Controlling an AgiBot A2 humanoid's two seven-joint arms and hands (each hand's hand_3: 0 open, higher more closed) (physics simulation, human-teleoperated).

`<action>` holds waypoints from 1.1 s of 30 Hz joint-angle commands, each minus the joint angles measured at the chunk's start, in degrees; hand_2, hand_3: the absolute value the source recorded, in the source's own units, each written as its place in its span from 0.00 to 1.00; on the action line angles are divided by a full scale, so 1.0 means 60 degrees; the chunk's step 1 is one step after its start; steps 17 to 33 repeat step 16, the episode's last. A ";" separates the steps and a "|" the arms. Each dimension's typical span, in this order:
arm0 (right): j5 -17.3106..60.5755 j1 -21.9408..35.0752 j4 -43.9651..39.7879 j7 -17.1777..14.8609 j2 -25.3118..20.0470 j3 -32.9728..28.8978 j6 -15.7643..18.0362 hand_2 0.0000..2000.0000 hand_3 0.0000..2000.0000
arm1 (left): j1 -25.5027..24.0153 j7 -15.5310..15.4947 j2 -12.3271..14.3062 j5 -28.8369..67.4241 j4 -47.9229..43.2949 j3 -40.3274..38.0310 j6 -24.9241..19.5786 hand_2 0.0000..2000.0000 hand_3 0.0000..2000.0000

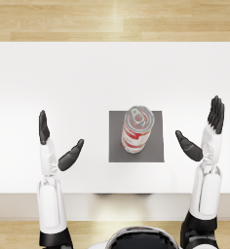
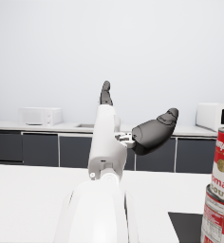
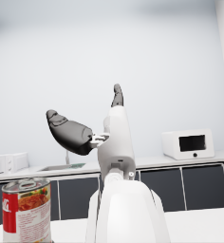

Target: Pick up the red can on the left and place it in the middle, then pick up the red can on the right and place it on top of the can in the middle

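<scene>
The 2 red cans (image 1: 137,130) stand stacked on the grey mat (image 1: 156,146) near the tabletop's (image 1: 87,73) front edge, between the released left hand (image 1: 56,143) and released right hand (image 1: 204,131), touching neither.

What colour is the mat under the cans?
Dark grey mat, clearest in the head view.

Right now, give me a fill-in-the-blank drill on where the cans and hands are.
1. The upper can stands on top of another ____.
2. The stack stands on a dark grey ____ on the white table.
3. The left hand and the right hand each hold ____.
4. The stack stands ____ the two hands.

Missing words: can; mat; nothing; between
</scene>
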 commanded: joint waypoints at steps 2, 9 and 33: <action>0.0000 -0.0076 -0.0078 0.0158 -0.0007 -0.0052 0.0000 0.00 0.00 | -0.0009 0.0000 0.0004 0.0000 0.0016 -0.0094 0.0000 0.00 0.00; 0.0000 -0.0144 -0.0151 0.0308 -0.0013 -0.0102 0.0000 0.00 0.00 | -0.0016 0.0000 0.0010 0.0000 0.0032 -0.0182 0.0000 0.00 0.00; 0.0000 -0.0149 -0.0158 0.0323 -0.0014 -0.0107 0.0000 0.00 0.00 | -0.0017 0.0000 0.0010 0.0000 0.0033 -0.0191 0.0000 0.00 0.00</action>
